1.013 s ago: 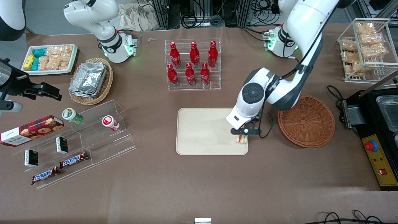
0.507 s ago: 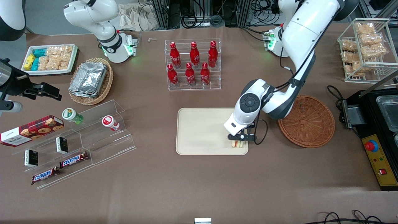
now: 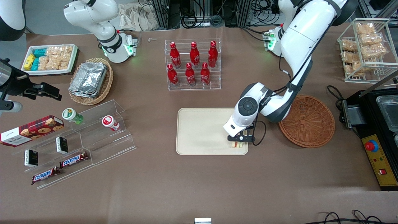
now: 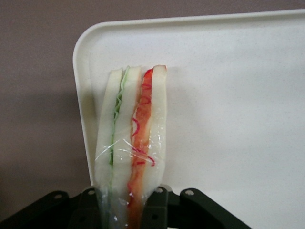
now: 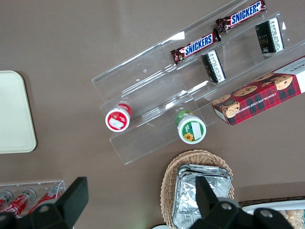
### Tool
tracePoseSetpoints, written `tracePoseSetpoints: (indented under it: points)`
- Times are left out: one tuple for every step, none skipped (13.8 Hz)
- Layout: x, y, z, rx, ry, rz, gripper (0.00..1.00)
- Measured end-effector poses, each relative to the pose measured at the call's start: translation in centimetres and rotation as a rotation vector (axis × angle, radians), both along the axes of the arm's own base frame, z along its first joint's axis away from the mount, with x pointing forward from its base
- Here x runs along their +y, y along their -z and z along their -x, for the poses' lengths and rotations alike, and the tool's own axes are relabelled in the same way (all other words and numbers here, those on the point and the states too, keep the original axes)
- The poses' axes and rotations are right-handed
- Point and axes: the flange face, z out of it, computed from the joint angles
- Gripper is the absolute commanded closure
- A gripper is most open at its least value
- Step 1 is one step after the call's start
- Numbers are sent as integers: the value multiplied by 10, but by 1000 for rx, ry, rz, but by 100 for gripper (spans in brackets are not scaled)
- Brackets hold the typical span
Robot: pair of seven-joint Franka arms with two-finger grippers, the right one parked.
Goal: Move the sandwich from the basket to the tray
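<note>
Sandwich clamped in end effector, over tray corner nearest basket.

My black gripper pinched the white sandwich, striped green and orange-red, over the cream tray; the basket was reddish-brown.

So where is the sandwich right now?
The sandwich is held in the gripper, down at the tray corner nearest the front camera and the basket, which is empty.

six red bottles, two Snickers bars (wrapped)
</note>
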Motion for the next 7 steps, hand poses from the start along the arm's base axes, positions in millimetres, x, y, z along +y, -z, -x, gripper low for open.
tracePoseSetpoints:
  points:
    - [0,0,0,-1,0,0,0]
    - [0,0,0,-2,3,-2,0]
    - [0,0,0,-6,9,-6,0]
    - [0,1,0,-8,13,-10,0]
    - [0,0,-1,-10,14,-10,0]
    - [-1,-3,-3,-17,14,-7,0]
    - [-2,-12,-6,-31,13,-4,0]
